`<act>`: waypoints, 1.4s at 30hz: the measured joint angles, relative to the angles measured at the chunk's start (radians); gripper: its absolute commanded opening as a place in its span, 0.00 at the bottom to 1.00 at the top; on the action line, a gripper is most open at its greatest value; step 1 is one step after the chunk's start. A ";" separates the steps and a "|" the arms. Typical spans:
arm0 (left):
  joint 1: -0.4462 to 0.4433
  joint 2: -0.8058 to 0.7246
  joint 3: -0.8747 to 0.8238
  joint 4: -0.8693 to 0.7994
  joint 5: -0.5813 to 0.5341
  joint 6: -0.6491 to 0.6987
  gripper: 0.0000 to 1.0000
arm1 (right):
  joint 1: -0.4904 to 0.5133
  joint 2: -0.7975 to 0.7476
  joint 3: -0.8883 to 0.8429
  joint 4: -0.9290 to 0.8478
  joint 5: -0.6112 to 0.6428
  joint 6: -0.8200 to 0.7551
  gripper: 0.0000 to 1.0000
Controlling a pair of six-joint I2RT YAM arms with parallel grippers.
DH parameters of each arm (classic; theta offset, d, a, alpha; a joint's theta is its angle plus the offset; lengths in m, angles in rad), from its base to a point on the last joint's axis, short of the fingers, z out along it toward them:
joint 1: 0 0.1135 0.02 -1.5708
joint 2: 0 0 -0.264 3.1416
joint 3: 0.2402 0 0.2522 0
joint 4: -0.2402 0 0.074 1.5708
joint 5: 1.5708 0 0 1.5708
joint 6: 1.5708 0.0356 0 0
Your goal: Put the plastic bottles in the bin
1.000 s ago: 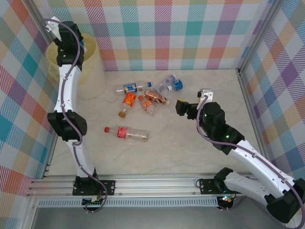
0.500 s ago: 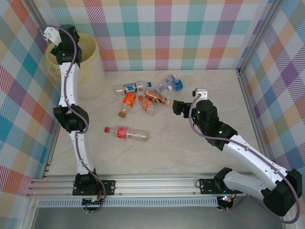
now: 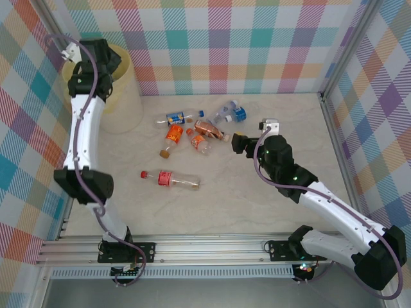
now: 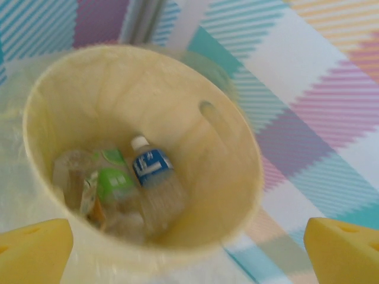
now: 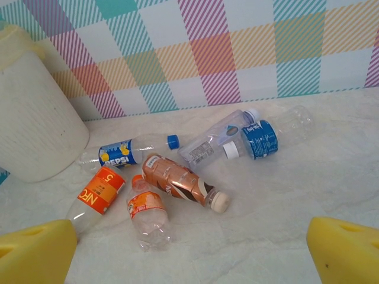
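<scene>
Top external: seven plastic bottles (image 3: 176, 179) lie outside one bin (image 3: 126, 101).

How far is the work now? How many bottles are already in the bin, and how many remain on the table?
Done: at least two lie in the bin, a blue-labelled bottle and a green-labelled bottle. In hand: nothing; the left end effector hangs open above the bin, and the right end effector is open, facing the pile. Left: seven on the table, the pile of six plus the red-labelled bottle lying apart.
</scene>
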 measured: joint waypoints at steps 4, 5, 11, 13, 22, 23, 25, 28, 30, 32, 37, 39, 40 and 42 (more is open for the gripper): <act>-0.076 -0.203 -0.272 0.066 0.060 0.025 1.00 | 0.000 0.000 -0.001 0.008 0.000 0.002 1.00; -0.089 -0.241 -0.329 0.074 0.080 0.031 1.00 | 0.000 0.000 -0.001 0.010 0.000 0.005 1.00; -0.162 -0.403 -0.591 0.121 0.216 0.065 1.00 | 0.000 0.037 -0.001 0.013 0.000 0.039 1.00; -0.196 -0.449 -0.679 0.144 0.281 0.079 1.00 | -0.001 0.058 -0.001 0.013 -0.002 0.050 1.00; -0.286 -0.478 -0.880 0.136 0.391 0.197 1.00 | -0.001 0.071 -0.017 -0.023 -0.041 0.076 1.00; -0.286 -0.478 -0.902 0.135 0.389 0.211 1.00 | -0.001 0.071 -0.019 -0.031 -0.049 0.077 1.00; -0.286 -0.468 -0.928 0.127 0.390 0.235 1.00 | -0.001 0.067 -0.021 -0.040 -0.060 0.080 1.00; -0.286 -0.426 -0.933 0.119 0.390 0.277 1.00 | -0.001 0.045 -0.031 -0.044 -0.073 0.092 1.00; -0.286 -0.384 -0.933 0.117 0.390 0.306 1.00 | -0.001 0.025 -0.037 -0.043 -0.073 0.103 1.00; -0.286 -0.330 -0.932 0.117 0.390 0.338 1.00 | -0.001 0.003 -0.045 -0.040 -0.071 0.117 1.00; -0.286 -0.202 -0.924 0.117 0.386 0.407 1.00 | -0.001 -0.066 -0.087 -0.041 -0.045 0.140 1.00; -0.286 -0.150 -0.906 0.117 0.381 0.430 1.00 | -0.001 -0.098 -0.106 -0.041 -0.026 0.148 1.00; -0.286 -0.126 -0.892 0.116 0.381 0.439 1.00 | -0.001 -0.109 -0.113 -0.042 -0.018 0.151 1.00; -0.286 -0.073 -0.856 0.117 0.381 0.462 1.00 | -0.002 -0.133 -0.124 -0.044 -0.002 0.154 1.00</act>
